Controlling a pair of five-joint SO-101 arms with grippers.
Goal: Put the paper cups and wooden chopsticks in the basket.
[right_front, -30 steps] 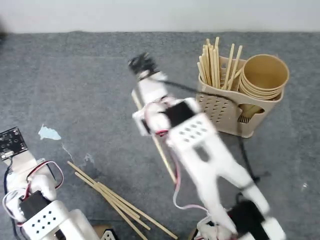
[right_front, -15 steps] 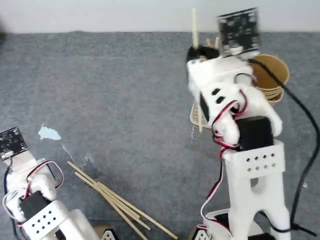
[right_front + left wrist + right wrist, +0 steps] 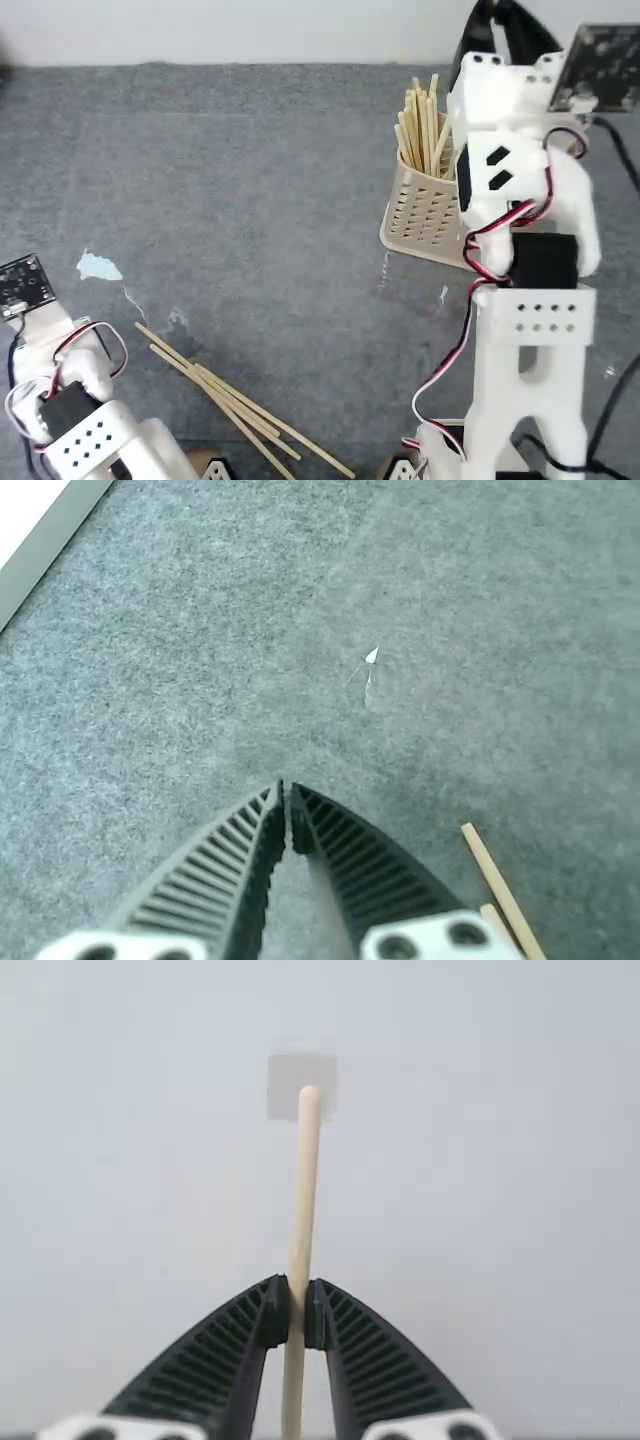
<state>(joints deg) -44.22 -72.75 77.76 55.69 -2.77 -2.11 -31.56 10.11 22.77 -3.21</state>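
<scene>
Grey carpet (image 3: 250, 180) covers the table and a white wall (image 3: 500, 1160) stands behind it; the right gripper (image 3: 295, 1295) now points at that wall, its jaws pinching one chopstick (image 3: 303, 1200) partway along its shaft so that one end sticks out ahead of the fingertips. A second ago this gripper was low over the carpet with the stick already in its jaws. Half a second ago it had the stick upright and was nearing the basket (image 3: 425, 215). Since then the arm has swung higher and further over, so the basket now stands below and just short of the gripper, with a sheaf of sticks (image 3: 425, 120) already upright in its near compartment. The pick is done and the carry looks nearly done; what is left for this stick is probably to tip it down and let go over that sheaf (the cups sat stacked in the basket a second ago, so they seem settled). The left gripper (image 3: 287, 800) has not stirred, its jaws pressed together on nothing above bare carpet. The loose sticks (image 3: 235, 400) lie just beside it, well apart from the basket, and remain to be fetched.
</scene>
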